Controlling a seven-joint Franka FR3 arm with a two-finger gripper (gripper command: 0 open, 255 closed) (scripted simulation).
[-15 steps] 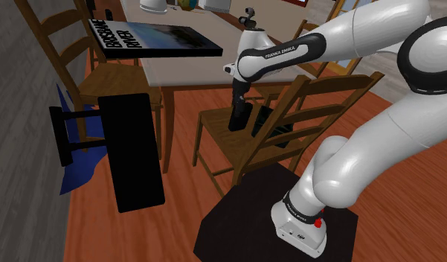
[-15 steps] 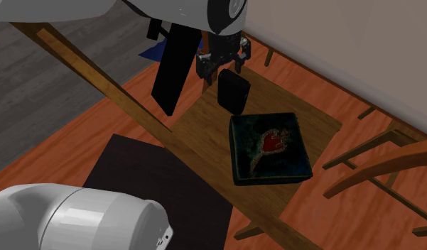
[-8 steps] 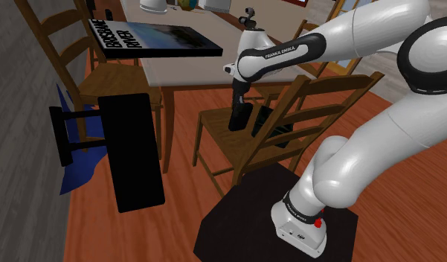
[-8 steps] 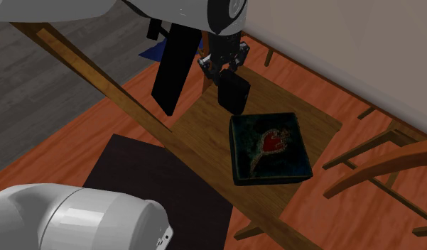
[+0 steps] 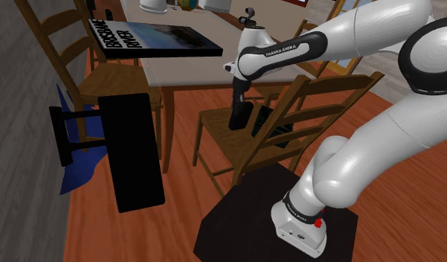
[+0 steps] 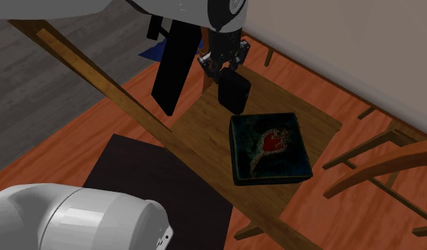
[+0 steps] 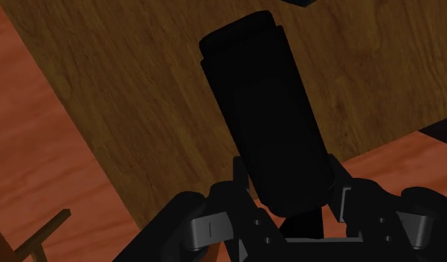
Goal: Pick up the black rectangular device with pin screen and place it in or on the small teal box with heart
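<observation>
The black rectangular device stands on end on the wooden chair seat, just beside the dark teal box with a red heart. My gripper comes down from above and is shut on the device's upper end. In the wrist view the device runs away from the hand, and the gripper clasps its near end between both fingers. From the shoulder view the device hangs under the gripper, with the box partly hidden behind the chair back.
The chair's slatted back rises between the stand and the seat. A table with a large dark book stands beyond. A black flat panel on a bracket hangs near the grey wall, and another chair stands behind it.
A second ago the fingers stood apart around the device's top; they have since closed on it. The arm and the device have barely shifted since.
</observation>
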